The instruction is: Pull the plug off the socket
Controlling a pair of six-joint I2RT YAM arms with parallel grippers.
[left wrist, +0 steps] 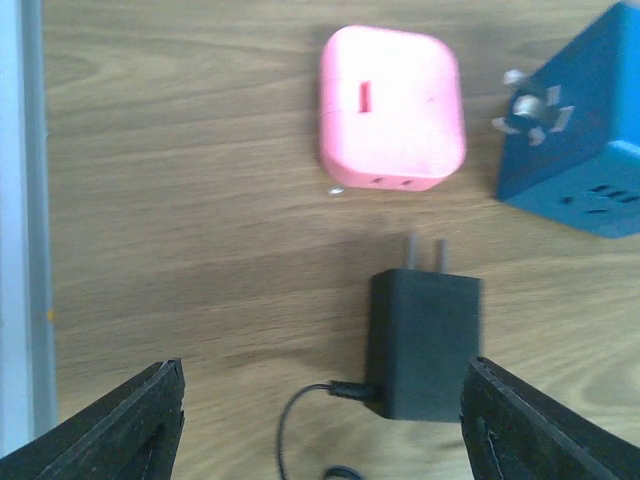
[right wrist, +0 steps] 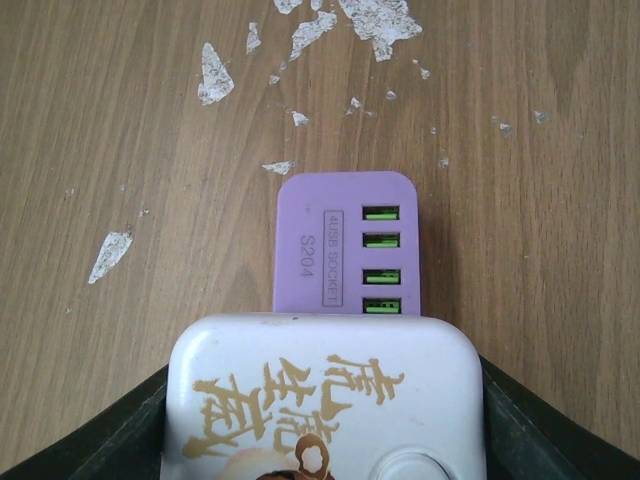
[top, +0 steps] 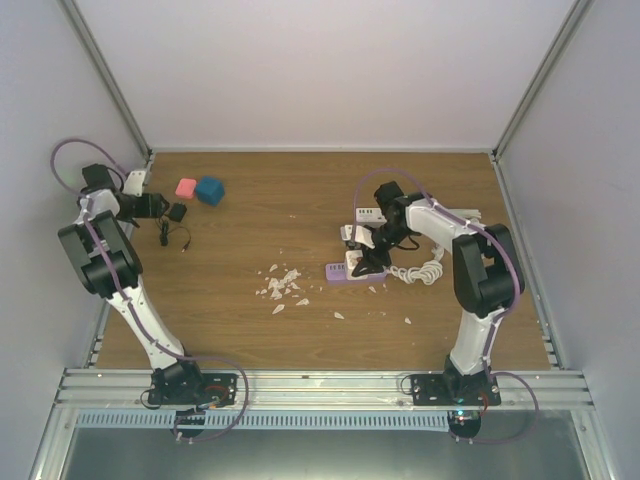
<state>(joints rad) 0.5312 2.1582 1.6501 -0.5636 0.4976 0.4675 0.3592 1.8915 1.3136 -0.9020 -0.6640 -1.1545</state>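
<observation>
The black plug [left wrist: 425,345] lies flat on the wood with its two prongs bare and its thin cable curling off the near end. My left gripper [left wrist: 320,420] stands open over it, its right finger [left wrist: 530,430] close beside the plug's edge and its left finger [left wrist: 130,425] far off. From above, the plug [top: 177,212] sits at the far left beside the left gripper [top: 160,205]. The socket [right wrist: 325,400], a purple USB strip with a white plug on it, rests mid-table [top: 350,268]. My right gripper [top: 370,258] is shut on the white plug.
A pink adapter [left wrist: 392,108] and a blue cube socket [left wrist: 585,130] lie just beyond the black plug. White paper scraps [top: 280,285] litter the middle. A white power strip [top: 370,214] and a coiled white cable [top: 425,270] lie by the right arm. The left wall rail [left wrist: 15,200] is close.
</observation>
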